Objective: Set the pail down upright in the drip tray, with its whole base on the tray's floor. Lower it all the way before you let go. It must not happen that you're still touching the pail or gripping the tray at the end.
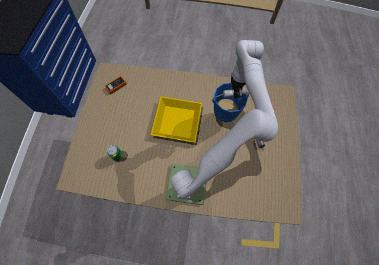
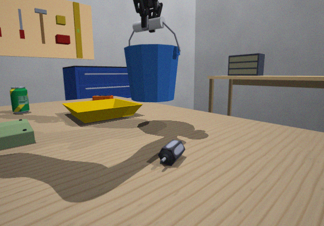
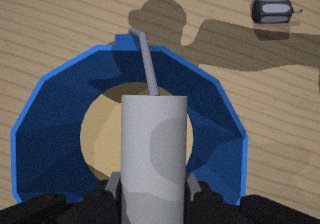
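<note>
My gripper (image 2: 148, 22) is shut on the white grip of the blue pail's (image 2: 151, 72) wire handle (image 3: 154, 149). The pail hangs upright in the air, well above the table, to the right of the yellow drip tray (image 1: 176, 119). In the top view the pail (image 1: 230, 102) is beside the tray's right rim, not over it. In the exterior view the tray (image 2: 102, 109) lies low on the table, left of the pail. The wrist view looks down into the pail (image 3: 125, 134), with its tan bottom seen through its open mouth.
A small grey motor (image 2: 171, 151) lies on the table right of the arm. A green can (image 1: 114, 152) stands at the front left, an orange meter (image 1: 115, 84) at the back left. The arm's green base plate (image 1: 186, 185) is at the front. A blue drawer cabinet (image 1: 39, 50) stands off the mat.
</note>
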Tool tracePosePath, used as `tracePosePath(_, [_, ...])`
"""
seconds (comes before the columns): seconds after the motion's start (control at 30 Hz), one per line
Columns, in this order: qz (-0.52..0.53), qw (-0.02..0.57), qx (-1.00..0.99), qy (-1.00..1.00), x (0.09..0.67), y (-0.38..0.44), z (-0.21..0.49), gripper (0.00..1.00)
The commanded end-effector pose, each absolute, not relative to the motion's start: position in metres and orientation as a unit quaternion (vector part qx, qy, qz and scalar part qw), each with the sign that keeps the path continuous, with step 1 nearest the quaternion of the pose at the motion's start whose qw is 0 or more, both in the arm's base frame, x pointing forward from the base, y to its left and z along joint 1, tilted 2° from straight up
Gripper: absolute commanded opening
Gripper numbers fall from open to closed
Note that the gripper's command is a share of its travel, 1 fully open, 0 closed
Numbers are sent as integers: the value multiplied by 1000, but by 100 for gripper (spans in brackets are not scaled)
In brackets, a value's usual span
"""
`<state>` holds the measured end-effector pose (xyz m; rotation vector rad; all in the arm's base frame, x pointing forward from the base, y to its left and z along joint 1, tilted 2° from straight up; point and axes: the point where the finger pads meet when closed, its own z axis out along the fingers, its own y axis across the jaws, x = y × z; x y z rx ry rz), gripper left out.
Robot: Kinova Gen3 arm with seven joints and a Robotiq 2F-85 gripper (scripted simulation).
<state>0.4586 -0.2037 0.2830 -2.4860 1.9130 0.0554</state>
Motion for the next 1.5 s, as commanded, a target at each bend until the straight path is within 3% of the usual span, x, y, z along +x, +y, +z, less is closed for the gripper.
tracePosePath(0.0, [16,2,-792,610,459,-204,284,10])
tracePosePath(1.47, [16,2,-792,610,457,-194,284,10])
